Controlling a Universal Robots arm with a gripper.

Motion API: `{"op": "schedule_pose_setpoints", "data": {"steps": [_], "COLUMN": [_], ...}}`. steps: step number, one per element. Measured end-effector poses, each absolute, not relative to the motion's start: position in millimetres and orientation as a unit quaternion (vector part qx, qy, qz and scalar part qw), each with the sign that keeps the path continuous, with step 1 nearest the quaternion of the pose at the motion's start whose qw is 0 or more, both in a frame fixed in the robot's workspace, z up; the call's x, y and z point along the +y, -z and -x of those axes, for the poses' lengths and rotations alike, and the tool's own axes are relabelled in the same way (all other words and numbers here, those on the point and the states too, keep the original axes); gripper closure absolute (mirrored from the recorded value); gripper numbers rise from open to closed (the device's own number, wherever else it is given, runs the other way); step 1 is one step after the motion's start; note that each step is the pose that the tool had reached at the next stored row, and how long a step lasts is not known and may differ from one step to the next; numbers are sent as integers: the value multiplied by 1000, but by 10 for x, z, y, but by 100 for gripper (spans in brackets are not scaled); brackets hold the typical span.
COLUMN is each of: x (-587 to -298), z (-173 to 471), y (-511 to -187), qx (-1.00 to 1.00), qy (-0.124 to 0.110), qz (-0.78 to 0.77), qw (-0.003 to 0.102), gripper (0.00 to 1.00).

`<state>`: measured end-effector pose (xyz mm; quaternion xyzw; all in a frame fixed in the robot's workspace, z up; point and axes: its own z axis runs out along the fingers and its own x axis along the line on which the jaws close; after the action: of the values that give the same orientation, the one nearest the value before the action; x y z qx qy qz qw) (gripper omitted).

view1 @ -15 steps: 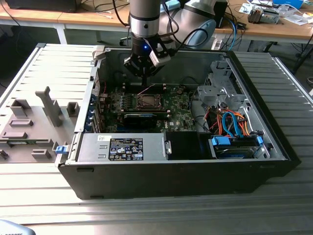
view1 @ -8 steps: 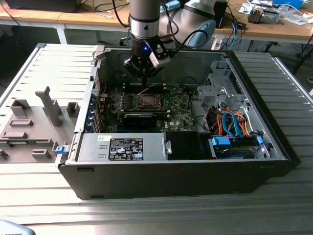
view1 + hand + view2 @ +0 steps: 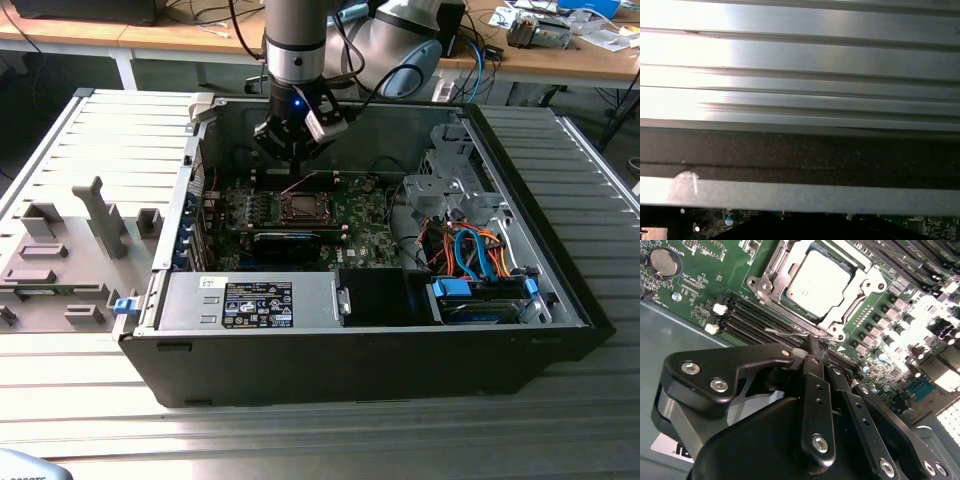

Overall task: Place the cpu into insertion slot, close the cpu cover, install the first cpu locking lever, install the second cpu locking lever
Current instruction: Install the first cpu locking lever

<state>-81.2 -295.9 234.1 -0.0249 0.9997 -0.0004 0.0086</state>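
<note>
Ribbed metal bench (image 3: pixel 90 400) carrying an open computer case (image 3: pixel 560 300). Your gripper (image 3: pixel 812 347) stands at the socket edge, fingers together, tips at a thin wire locking lever (image 3: pixel 782 332). The cpu (image 3: pixel 821 280) lies seated in the insertion slot (image 3: pixel 771 276), the cpu cover (image 3: pixel 860 282) down around it. Judged: press the lever sideways and down steadily, keeping your tips off the memory slots (image 3: pixel 747 320).

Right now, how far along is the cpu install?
Done: the silvery-grey square cpu sits in its metal-rimmed socket, with the thin silver cover frame down around it. In hand: my closed fingers are at a thin wire locking lever beside the socket. Left: that lever looks unlatched; the other lever's state I cannot tell.
</note>
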Motion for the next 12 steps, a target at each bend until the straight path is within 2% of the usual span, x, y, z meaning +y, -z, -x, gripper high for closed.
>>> {"op": "schedule_pose_setpoints", "data": {"steps": [12], "x": [-2959], "z": [812], "y": [-2270], "qx": [1000], "qy": [-4], "qz": [26], "qw": [9], "gripper": [89]}}
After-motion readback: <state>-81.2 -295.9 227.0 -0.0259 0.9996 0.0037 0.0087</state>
